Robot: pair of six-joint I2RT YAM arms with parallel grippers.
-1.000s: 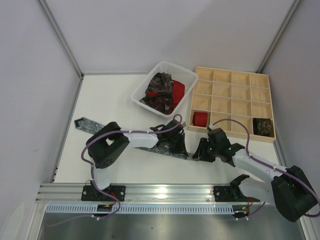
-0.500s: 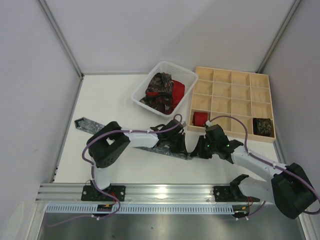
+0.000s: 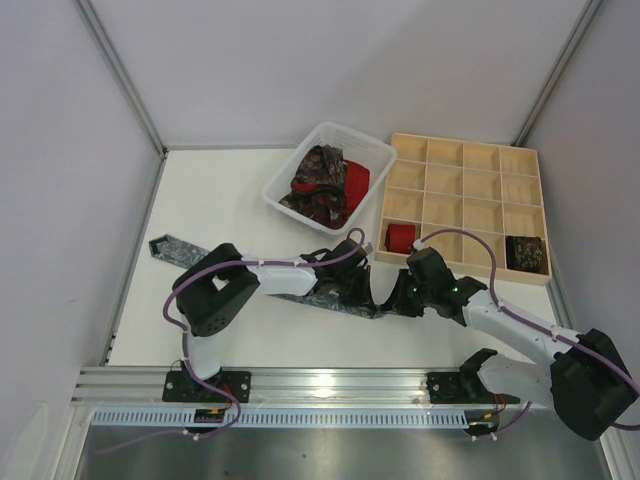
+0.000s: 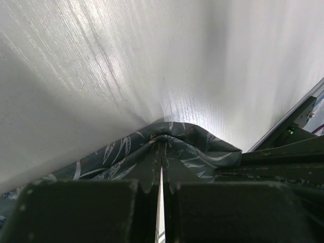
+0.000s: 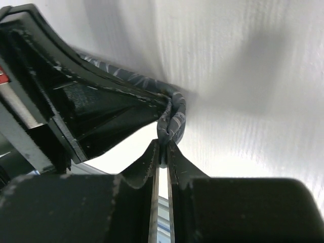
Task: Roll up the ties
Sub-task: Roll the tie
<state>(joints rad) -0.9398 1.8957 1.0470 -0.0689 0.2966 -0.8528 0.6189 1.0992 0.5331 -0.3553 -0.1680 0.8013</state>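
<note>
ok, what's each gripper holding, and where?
Both grip the grey patterned tie: left gripper on a raised fold, right gripper on the doubled-over end.

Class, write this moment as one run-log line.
left gripper: shut on grey tie | right gripper: shut on its folded end | wooden tray: red roll, dark roll

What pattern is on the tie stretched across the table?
The tie is dark grey-blue with pale leaf shapes, clearest in the left wrist view.

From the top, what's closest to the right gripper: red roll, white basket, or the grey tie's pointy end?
1. Red roll, in the tray behind the right gripper.
2. White basket, back left.
3. Grey tie's pointy end, far left.
</note>
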